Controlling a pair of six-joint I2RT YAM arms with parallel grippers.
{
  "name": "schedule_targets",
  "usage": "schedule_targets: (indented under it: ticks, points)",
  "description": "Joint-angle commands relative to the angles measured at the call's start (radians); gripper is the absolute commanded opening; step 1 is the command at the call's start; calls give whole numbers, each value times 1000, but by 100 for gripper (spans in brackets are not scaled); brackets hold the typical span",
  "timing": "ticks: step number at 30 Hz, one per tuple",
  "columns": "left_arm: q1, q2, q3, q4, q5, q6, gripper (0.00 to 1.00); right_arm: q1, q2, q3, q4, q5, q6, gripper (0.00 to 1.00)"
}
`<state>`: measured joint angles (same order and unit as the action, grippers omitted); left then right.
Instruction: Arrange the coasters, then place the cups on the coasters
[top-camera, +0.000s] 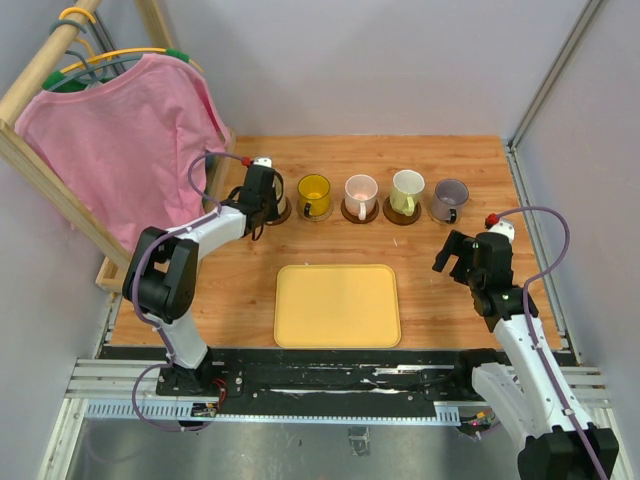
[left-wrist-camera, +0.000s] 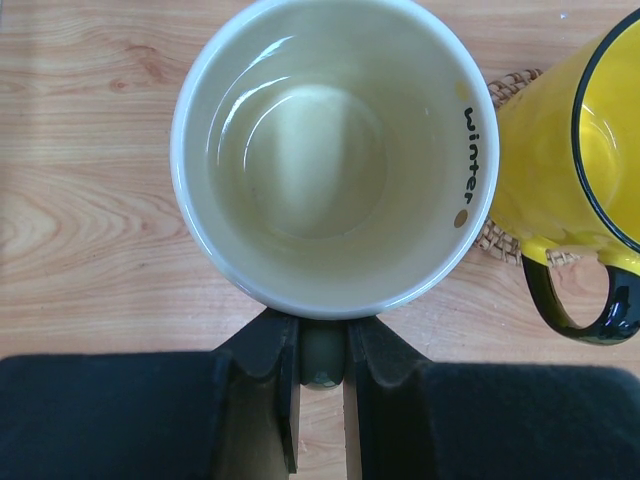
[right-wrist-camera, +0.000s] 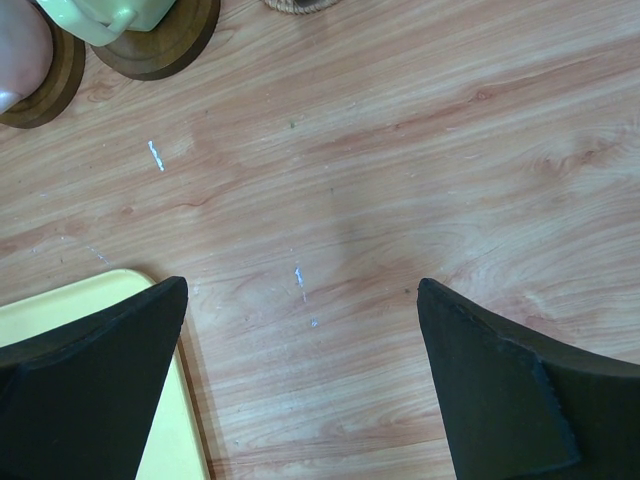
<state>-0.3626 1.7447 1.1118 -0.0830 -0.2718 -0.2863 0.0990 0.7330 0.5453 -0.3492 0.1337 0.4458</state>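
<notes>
Am holding my right gripper (right-wrist-camera: 302, 287) spread wide above table (right-wrist-camera: 400, 180); tray (right-wrist-camera: 172, 445) corner lying lower left; green cup (right-wrist-camera: 95, 15) sitting on coaster (right-wrist-camera: 170, 45).

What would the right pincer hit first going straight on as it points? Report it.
Probably the bare light wooden tabletop: the open right pincer aims down at it, beside a corner of the flat yellow rectangular tray; depth unclear.

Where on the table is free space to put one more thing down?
Bare wood between the cups and the tray, and right of the tray under the right gripper. Crowded: the far row, where the left gripper holds the cream cup.
</notes>
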Motion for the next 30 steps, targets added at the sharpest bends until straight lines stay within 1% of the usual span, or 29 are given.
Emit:
schedule_targets:
  ticks: [1,12,30]
  points:
    - [14,-8,23,110,-13,-9,0,-15,-4,12,1,-14,8,100]
    - [18,3,5,121,1,-19,1,-15,-1,7,2,-20,14,100]
    - [18,10,-7,90,-12,-22,1,-15,8,1,8,-34,24,100]
